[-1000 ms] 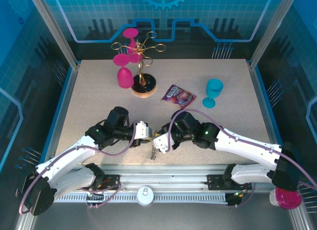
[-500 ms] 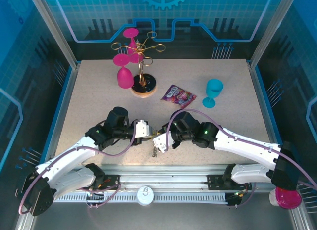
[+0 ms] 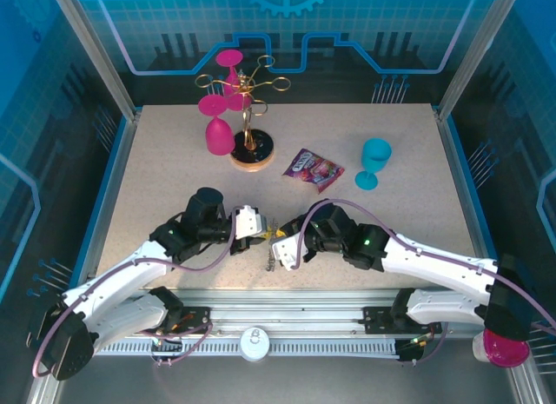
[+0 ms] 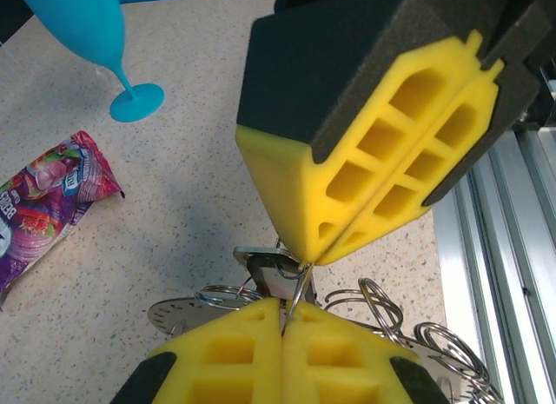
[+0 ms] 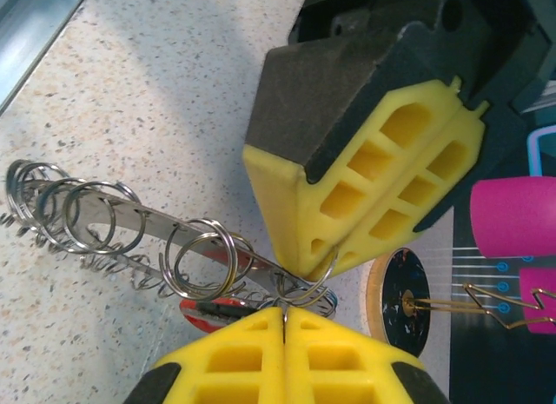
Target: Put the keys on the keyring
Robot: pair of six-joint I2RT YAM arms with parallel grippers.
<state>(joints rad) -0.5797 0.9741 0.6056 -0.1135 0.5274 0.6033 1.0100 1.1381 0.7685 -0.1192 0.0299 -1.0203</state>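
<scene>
Speckled tabletop; the work is on the near side of the glass stand. Left gripper and right gripper are both pinched tight, tip to tip, on one wire loop of the keyring. Over the last second the right gripper turned slightly and the left wrist nudged toward it; the ring still hangs between them. Looks like re-angling to pry the loop open. The key sits just under the ring, held by neither. Probably not threaded yet.
</scene>
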